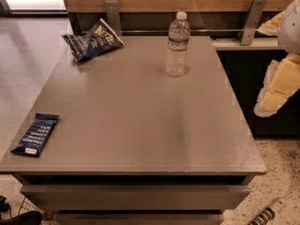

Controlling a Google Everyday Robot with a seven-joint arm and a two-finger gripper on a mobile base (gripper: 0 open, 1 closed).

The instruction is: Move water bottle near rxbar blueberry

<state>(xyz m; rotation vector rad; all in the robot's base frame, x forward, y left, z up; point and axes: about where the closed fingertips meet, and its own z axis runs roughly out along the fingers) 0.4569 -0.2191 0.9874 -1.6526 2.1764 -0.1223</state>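
The water bottle (177, 45), clear with a white cap and a thin red-and-white label band, stands upright at the back of the grey table (145, 121), right of centre. The rxbar blueberry (36, 134), a flat dark navy bar with white text, lies at the table's front left edge. My gripper (276, 90), white and pale yellow, hangs off the table's right side, level with the bottle and well apart from it. It holds nothing that I can see.
A puffy blue chip bag (93, 40) lies at the table's back left corner. A wooden wall with metal brackets (252, 18) runs behind the table. A speckled floor lies to the right and a cable end (268, 213) shows at bottom right.
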